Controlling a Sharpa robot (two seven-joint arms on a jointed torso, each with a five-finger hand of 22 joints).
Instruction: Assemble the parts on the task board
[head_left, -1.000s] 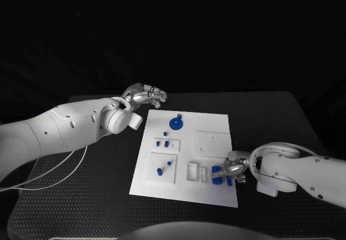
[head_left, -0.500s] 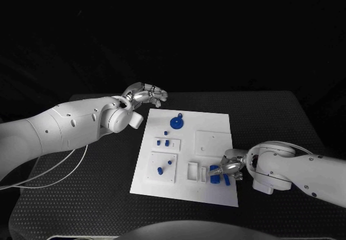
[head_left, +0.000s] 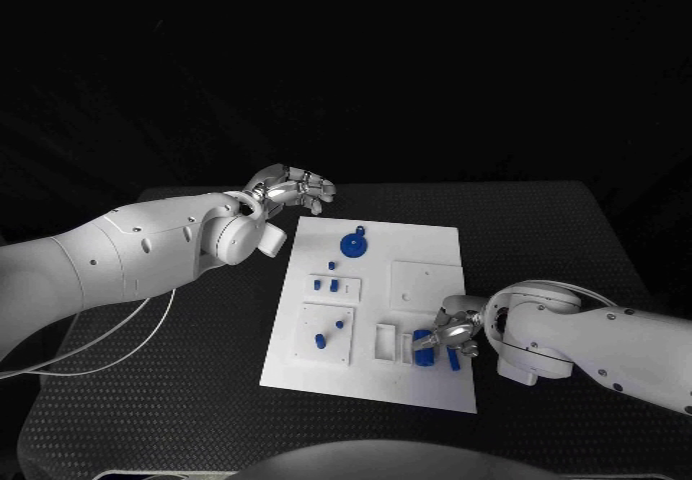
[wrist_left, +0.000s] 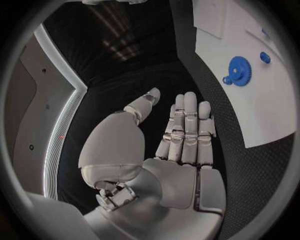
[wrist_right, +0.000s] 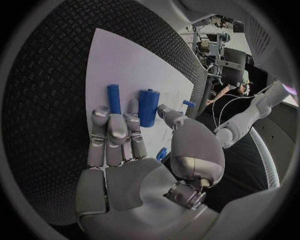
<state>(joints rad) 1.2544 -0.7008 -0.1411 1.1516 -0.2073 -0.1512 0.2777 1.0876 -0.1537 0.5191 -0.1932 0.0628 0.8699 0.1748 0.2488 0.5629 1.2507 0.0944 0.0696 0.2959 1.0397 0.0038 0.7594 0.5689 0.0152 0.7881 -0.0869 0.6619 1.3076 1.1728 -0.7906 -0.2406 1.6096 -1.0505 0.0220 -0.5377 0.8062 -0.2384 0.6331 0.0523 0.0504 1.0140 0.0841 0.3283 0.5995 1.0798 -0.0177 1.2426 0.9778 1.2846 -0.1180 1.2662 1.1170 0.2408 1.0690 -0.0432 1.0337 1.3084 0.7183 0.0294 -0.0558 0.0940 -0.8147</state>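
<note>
The right hand (head_left: 451, 333) reaches low over the near right part of the white rectangular task board (head_left: 427, 248), its silver fingers (wrist_right: 112, 131) extended side by side and its thumb set apart. At the fingertips lie two blue cylindrical parts on the board: a thin blue rod (wrist_right: 114, 98) and, beside it toward the thumb, a thicker blue cylinder (wrist_right: 148, 106). The fingertips come right up to both pieces (whether they actually touch cannot be told), and the thicker cylinder sits between thumb and fingers. In the head view these blue pieces (head_left: 427, 347) show directly under that hand, next to some narrow rectangular slots in the board. The left hand (head_left: 293, 188) hovers off the board's far left corner, over the black textured table (head_left: 173, 380), holding nothing; its fingers (wrist_left: 187, 125) lie straight and close together with the thumb apart. A blue toothed gear (wrist_left: 237, 67) lies flat on the board to that hand's side, well apart from it, with a small blue round peg (wrist_left: 265, 57) near the gear.
</note>
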